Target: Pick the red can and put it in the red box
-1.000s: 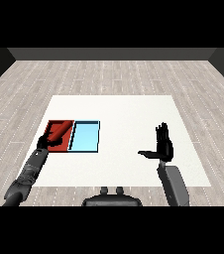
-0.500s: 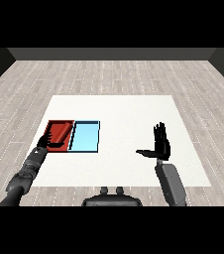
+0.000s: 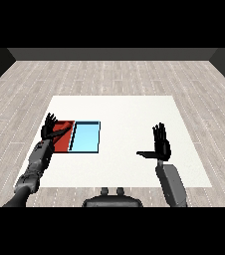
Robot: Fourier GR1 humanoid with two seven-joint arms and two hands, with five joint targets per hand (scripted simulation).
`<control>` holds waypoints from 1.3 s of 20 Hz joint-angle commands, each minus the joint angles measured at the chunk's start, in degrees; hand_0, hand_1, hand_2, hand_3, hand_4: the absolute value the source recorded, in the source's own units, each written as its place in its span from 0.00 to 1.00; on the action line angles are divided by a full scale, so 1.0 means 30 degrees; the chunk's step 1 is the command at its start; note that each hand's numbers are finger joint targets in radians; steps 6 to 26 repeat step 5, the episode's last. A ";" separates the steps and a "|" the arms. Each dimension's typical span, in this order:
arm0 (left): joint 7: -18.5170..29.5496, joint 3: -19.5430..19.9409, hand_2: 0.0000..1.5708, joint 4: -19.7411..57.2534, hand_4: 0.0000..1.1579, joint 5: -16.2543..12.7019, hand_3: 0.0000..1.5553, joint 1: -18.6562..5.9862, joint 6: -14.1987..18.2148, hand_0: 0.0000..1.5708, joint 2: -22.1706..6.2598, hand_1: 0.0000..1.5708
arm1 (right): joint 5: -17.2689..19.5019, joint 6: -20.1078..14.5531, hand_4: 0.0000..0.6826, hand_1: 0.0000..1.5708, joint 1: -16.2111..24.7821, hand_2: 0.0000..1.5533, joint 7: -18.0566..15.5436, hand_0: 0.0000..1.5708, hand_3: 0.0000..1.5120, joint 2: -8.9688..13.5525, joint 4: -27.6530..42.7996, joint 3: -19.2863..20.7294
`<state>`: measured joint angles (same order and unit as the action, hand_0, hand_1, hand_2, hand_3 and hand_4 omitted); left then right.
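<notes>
Now I see the left hand [image 3: 50,127] with its fingers spread straight, holding nothing, over the far left corner of the red tray [image 3: 64,140], while the right hand [image 3: 160,145] is raised over bare table at the right, well apart from the trays, fingers straight up and thumb pointing left, also holding nothing. From there outward, the red tray lies on the left part of the white table [image 3: 129,114] with the light blue tray [image 3: 86,138] touching its right side, and the red can lies in the red tray, partly hidden by the left hand.
</notes>
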<state>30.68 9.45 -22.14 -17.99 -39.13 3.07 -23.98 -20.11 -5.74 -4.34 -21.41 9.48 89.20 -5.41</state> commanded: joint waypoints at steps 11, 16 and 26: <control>0.4603 -0.0166 0.00 -0.6227 0.00 -0.2030 0.00 0.3350 -0.3813 0.00 0.4431 0.00 | 0.0526 0.0764 0.00 0.00 0.0481 0.00 -0.0611 0.00 0.00 0.0331 -0.0166 -0.0446; 0.4603 -0.0166 0.00 -0.6227 0.00 -0.2030 0.00 0.3350 -0.3813 0.00 0.4431 0.00 | 0.0526 0.0764 0.00 0.00 0.0481 0.00 -0.0611 0.00 0.00 0.0331 -0.0166 -0.0446; 0.4603 -0.0166 0.00 -0.6227 0.00 -0.2030 0.00 0.3350 -0.3813 0.00 0.4431 0.00 | 0.0526 0.0764 0.00 0.00 0.0481 0.00 -0.0611 0.00 0.00 0.0331 -0.0166 -0.0446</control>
